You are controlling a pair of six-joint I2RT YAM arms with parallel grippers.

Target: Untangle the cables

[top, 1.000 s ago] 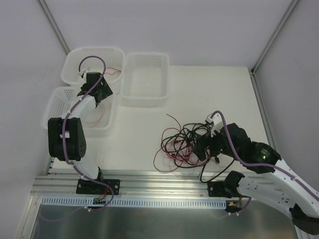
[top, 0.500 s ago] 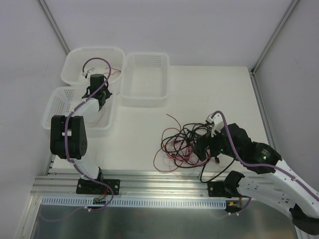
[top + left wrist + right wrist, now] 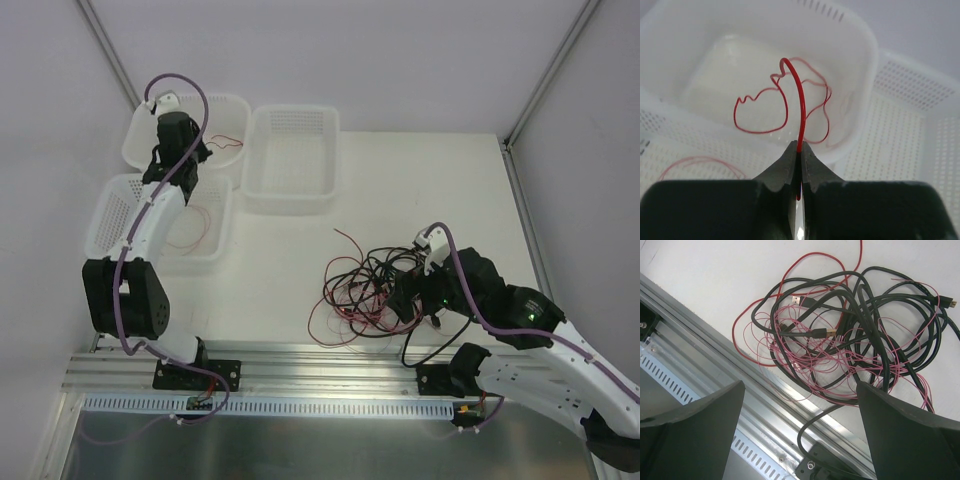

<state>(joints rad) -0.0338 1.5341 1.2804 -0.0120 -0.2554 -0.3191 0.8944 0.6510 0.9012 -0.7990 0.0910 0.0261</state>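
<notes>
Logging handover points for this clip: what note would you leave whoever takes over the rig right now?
Left gripper: shut on a red wire whose loops lie in the far-left basket.
Right gripper: open, hovering over the tangle on the table.
Done: a second red wire lies in the near-left basket.
Left: black cables and thin red wires in the tangle are intertwined, not yet separated.

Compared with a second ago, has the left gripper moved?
Yes. The left gripper moved up the top view, from the near-left basket's far rim to over the far-left basket, shut on a red wire.
</notes>
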